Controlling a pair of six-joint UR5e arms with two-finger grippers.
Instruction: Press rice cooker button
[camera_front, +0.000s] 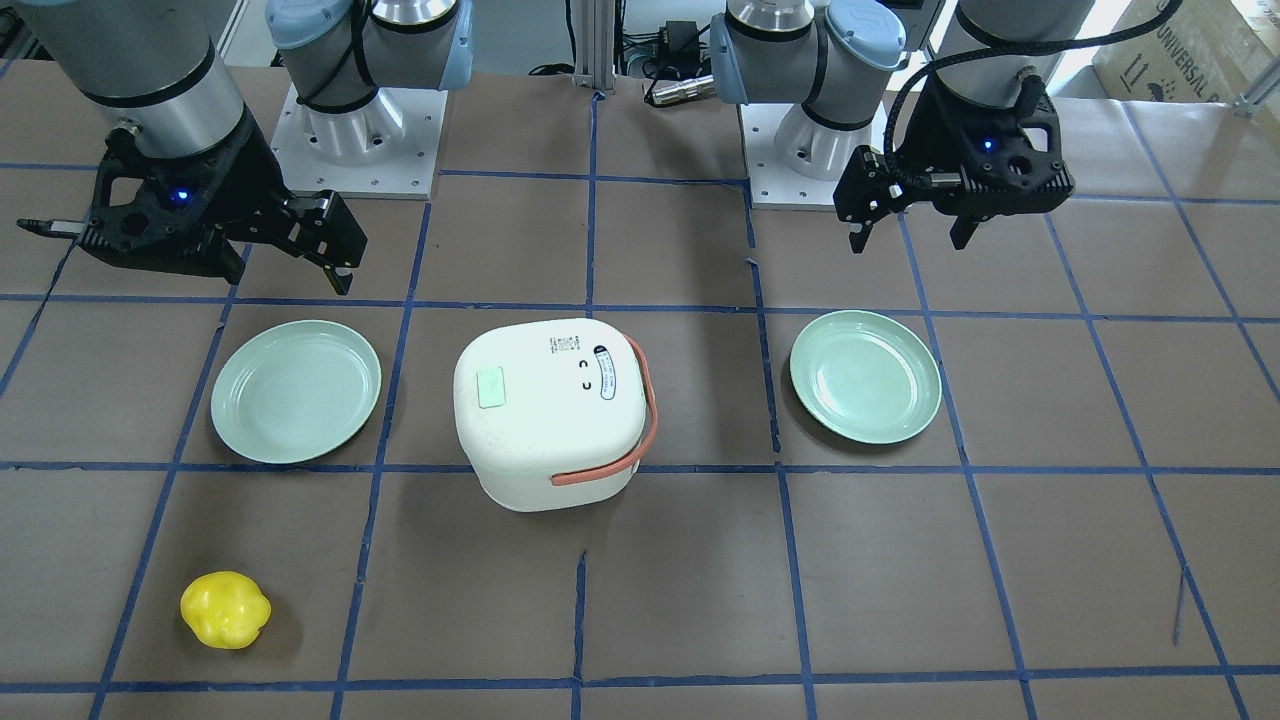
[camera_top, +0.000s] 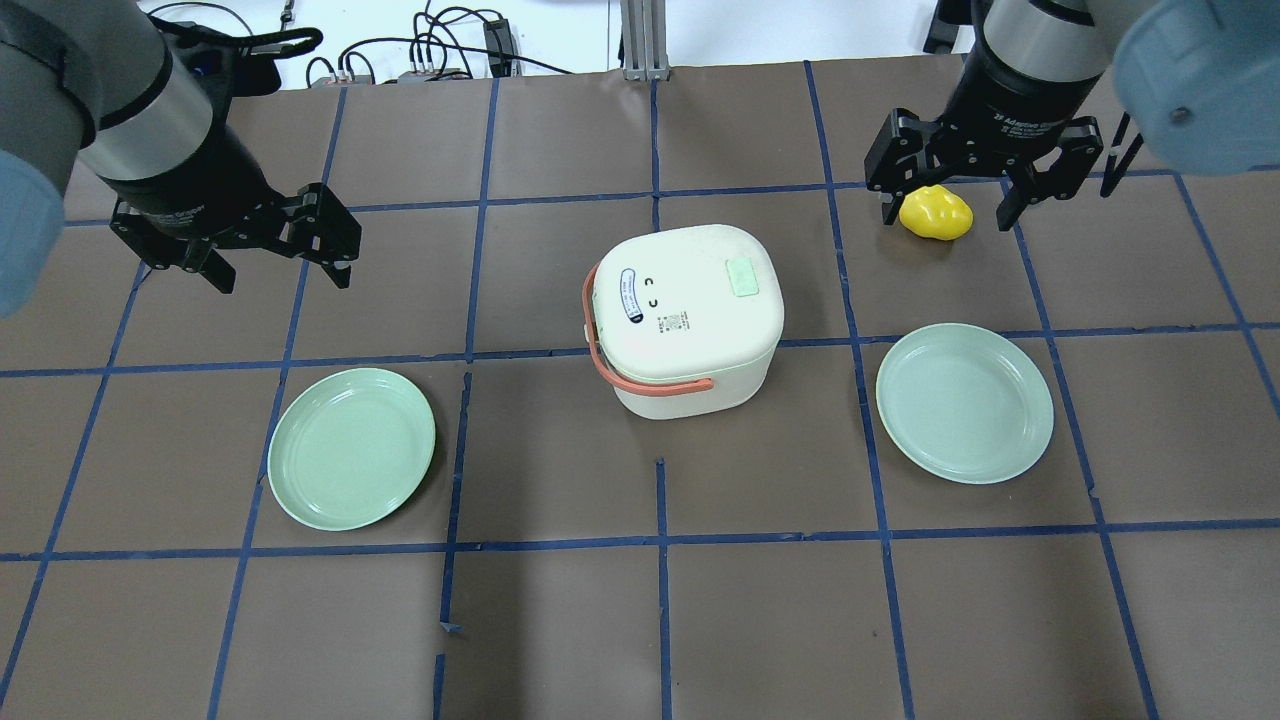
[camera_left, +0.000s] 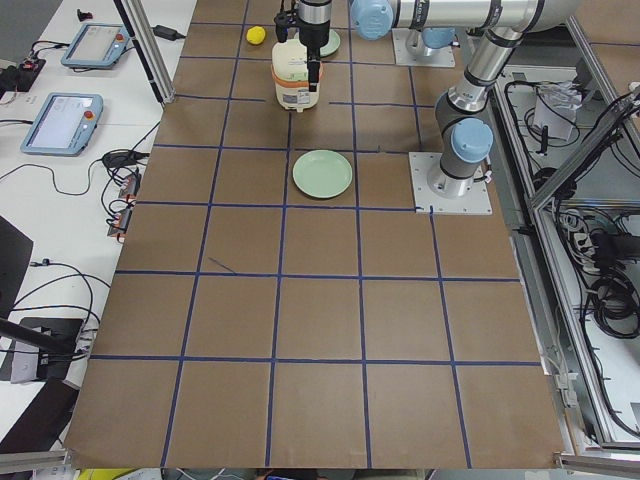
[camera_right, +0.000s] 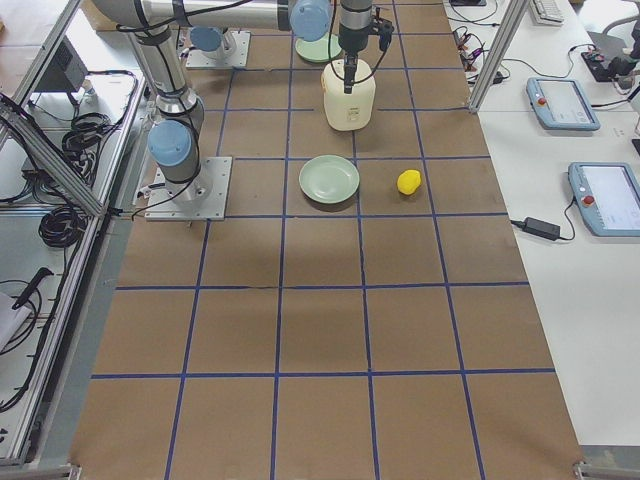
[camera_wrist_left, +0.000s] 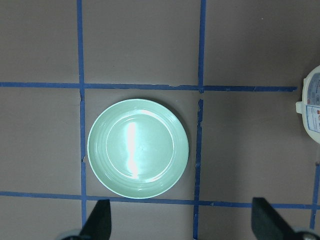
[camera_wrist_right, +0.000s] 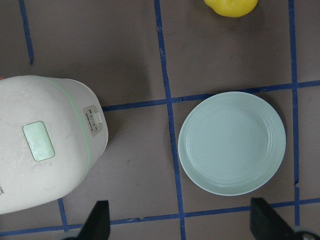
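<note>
The white rice cooker (camera_top: 685, 315) with an orange handle stands at the table's middle, also in the front view (camera_front: 550, 410). A pale green rectangular button (camera_top: 742, 277) sits on its lid, and shows in the right wrist view (camera_wrist_right: 38, 140) and the front view (camera_front: 492, 387). My left gripper (camera_top: 280, 275) is open and empty, raised to the cooker's left, well apart from it. My right gripper (camera_top: 947, 218) is open and empty, raised to the cooker's right, over the right plate's area.
Two pale green plates lie on the table, one on my left (camera_top: 351, 447) and one on my right (camera_top: 964, 402). The yellow object (camera_front: 225, 609) lies on the far right part of the table. Blue tape lines grid the brown table cover.
</note>
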